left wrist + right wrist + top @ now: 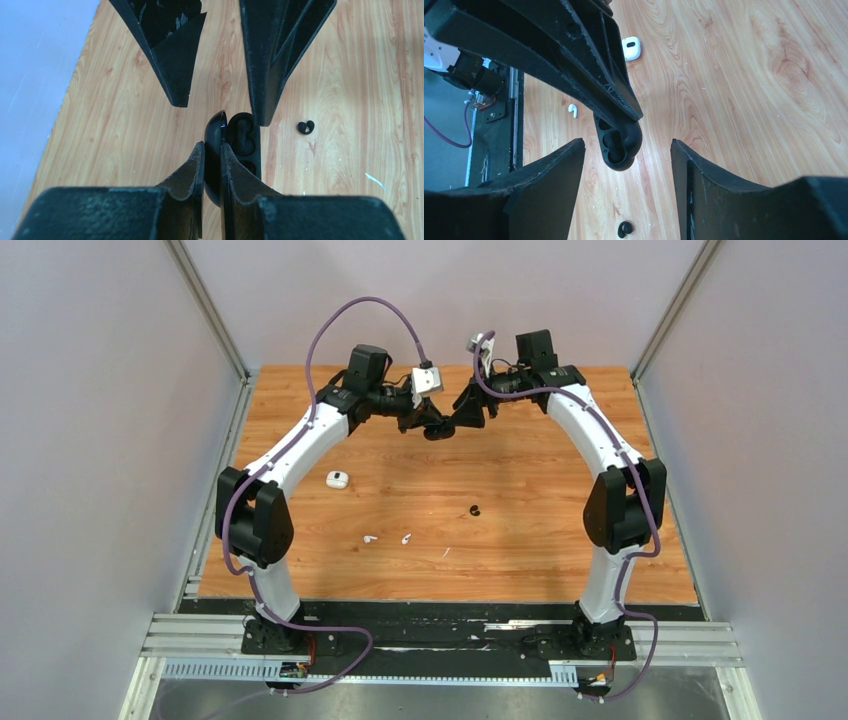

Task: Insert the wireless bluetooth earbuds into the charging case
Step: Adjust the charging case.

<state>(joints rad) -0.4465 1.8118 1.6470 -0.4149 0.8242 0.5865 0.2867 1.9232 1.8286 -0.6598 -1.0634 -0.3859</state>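
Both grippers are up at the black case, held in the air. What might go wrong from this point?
1. The left gripper pinches the open black case only by its lid. A nudge from the open right gripper straddling it may swing the hinge or knock it loose.
2. The white earbuds lie far off, near a white case; they may not fit the black one.

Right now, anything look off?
No. The left gripper clamps an open, empty black case in the air, and the black earbuds lie loose on the table; the colours match.
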